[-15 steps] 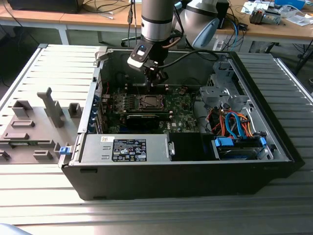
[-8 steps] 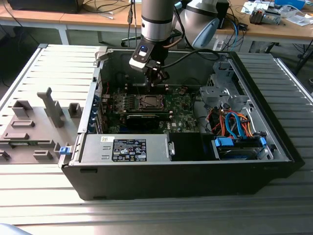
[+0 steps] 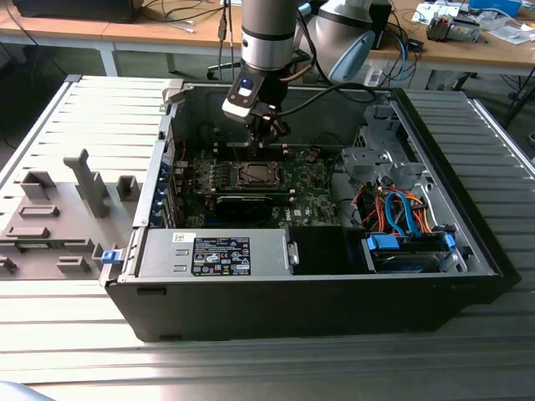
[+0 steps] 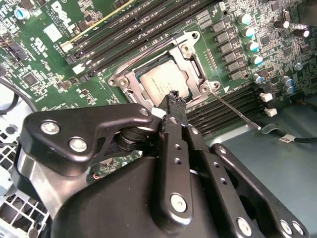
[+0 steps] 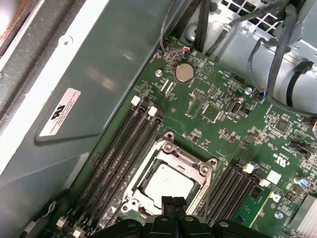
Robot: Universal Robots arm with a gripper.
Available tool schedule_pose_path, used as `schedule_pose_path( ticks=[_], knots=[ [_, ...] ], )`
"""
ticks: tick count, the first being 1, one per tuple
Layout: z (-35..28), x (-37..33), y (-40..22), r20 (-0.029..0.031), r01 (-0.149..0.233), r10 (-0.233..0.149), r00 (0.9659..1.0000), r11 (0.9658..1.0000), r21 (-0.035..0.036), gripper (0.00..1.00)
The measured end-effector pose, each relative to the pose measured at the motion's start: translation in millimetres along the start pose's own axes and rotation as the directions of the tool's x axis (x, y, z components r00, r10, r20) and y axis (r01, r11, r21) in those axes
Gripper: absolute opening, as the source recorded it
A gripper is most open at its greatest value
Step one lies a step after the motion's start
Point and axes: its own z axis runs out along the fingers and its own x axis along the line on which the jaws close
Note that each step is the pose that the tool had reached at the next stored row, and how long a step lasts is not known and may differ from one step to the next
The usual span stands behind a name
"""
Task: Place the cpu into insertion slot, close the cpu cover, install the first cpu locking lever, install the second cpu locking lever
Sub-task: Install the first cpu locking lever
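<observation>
While cpu (image 5: 166, 182) sits, desks (image 3: 150, 35) stand behind.

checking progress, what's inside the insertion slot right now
The cpu lies in the insertion slot, silvery top showing. The gripper covers one edge of it, and whatever lies underneath is hidden.

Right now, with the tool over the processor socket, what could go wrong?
The tool hangs close over the cpu cover; a slip might scrape the cpu seated in its window. The thin locking lever juts out across the memory slots, so the tool could snag or bend it.
</observation>
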Motion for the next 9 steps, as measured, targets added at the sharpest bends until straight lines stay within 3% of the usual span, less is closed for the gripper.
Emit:
schedule_pose_path(
  ticks=[9],
  knots=[
    [0.0, 0.0, 0.0, 0.0006, 0.039, -0.039, 0.9992, 0.9992, -0.0006, 0.11]
  ],
)
